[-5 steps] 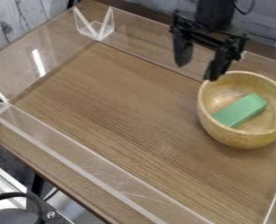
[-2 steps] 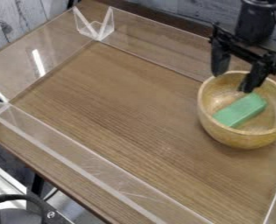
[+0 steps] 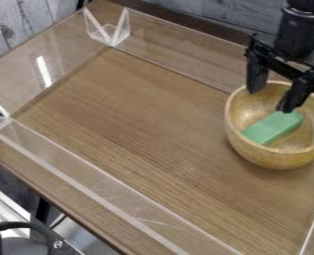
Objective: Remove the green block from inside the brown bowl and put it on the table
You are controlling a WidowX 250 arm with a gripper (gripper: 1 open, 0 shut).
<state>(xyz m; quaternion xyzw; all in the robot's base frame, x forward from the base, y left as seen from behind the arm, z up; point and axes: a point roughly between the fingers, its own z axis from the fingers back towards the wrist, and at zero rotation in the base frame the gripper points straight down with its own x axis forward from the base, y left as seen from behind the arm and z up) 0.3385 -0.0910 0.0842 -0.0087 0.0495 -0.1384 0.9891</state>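
The green block [image 3: 275, 127] lies flat inside the brown bowl [image 3: 248, 146], which sits on the table [image 3: 133, 120] at the right. My black gripper [image 3: 278, 88] hangs over the bowl's far rim, just above the block's upper end. Its two fingers [image 3: 255, 74] stand apart, open, with nothing between them. The right finger dips into the bowl close to the block's far end.
Low clear acrylic walls [image 3: 66, 174] edge the tabletop on all sides. A clear folded acrylic piece [image 3: 106, 27] stands at the back left corner. Bare wood stretches left of the bowl.
The gripper has travelled right from the bowl's left rim to above the block and come down slightly. It stayed open. Block and bowl have not moved.
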